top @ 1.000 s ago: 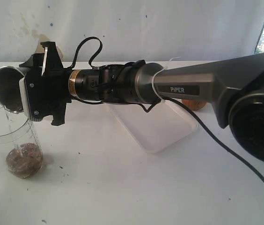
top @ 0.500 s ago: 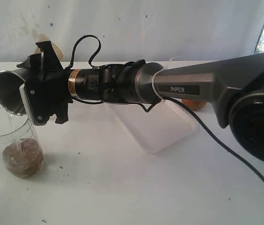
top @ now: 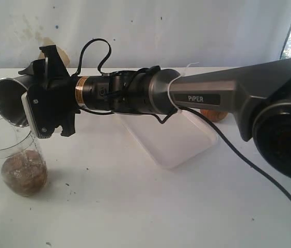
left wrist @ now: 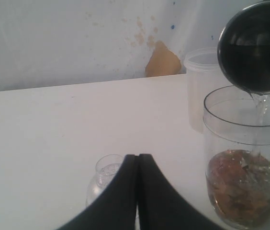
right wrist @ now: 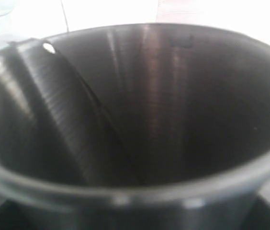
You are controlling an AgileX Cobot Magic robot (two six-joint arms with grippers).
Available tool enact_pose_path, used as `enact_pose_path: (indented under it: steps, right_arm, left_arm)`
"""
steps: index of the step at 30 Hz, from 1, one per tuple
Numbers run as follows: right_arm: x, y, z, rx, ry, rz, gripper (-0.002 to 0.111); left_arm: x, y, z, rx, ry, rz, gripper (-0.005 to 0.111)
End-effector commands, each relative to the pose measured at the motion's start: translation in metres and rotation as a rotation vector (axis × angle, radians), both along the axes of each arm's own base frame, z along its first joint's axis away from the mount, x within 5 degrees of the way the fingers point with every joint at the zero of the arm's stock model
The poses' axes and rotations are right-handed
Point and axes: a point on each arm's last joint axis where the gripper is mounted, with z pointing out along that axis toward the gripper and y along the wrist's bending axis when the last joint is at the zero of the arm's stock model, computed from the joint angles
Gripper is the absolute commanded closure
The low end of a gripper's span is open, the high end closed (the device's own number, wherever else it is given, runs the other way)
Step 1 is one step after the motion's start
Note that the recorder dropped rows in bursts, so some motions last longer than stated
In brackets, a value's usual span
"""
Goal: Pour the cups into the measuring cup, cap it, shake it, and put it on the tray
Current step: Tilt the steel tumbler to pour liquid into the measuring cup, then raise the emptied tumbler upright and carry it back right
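We saw the right jaws clamped around the steel tumbler [top: 7, 101], one on each side of its body, holding it above the worktop [top: 161, 206] at the left of the exterior view. The tumbler was tipped well over, nearly on its side, its open mouth facing outward and down. Its lower lip hung just over the rim of the measuring cup [top: 16, 155], which stood upright on the worktop directly beneath.

In the left wrist view a thin clear stream fell from the tumbler's [left wrist: 254, 48] lip into the measuring cup [left wrist: 242, 167]. A brownish, wet-looking mass lay in the bottom of the cup, and the rest of it was clear. The right wrist view was filled by the tumbler's [right wrist: 149, 105] dark, shiny inside.

The left jaws were shut, tip against tip, with nothing between them, well above the worktop and near the measuring cup. Just beyond them stood a small clear round item [left wrist: 107, 175] that we could not identify. A frosted white tub [left wrist: 199, 81] stood behind the measuring cup.

The tray [top: 181, 142] lay flat on the worktop behind the right arm, well apart from the measuring cup. Part of the wooden cup [top: 215, 114] showed beyond the tray, mostly hidden by the arm.
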Motion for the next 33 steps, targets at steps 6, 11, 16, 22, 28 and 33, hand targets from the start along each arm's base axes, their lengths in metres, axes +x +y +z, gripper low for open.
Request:
enact_pose_path:
  steps: [6,11,16,22,28,33]
  right_arm:
    - [-0.001,0.001,0.014,0.039,-0.016,0.002,0.108]
    - [-0.001,0.001,0.014,0.044,-0.009,0.0,0.108]
    - [-0.001,0.0,0.015,0.084,0.054,-0.016,0.108]
    - [-0.002,0.0,0.023,0.205,0.228,-0.054,0.108]
    - [-0.003,-0.001,0.028,0.391,0.533,-0.12,0.108]
    - [-0.004,-0.003,0.036,0.499,0.695,-0.164,0.108]
  left_arm:
    - [0.0,0.0,0.001,-0.002,-0.015,-0.001,0.107]
    - [0.0,0.0,0.001,-0.002,-0.015,-0.001,0.107]
    - [0.0,0.0,0.001,-0.002,-0.015,-0.001,0.107]
    - [0.0,0.0,0.001,-0.002,-0.015,-0.001,0.107]
    - [0.0,0.0,0.001,-0.002,-0.015,-0.001,0.107]
    - [0.0,0.0,0.001,-0.002,-0.015,-0.001,0.107]
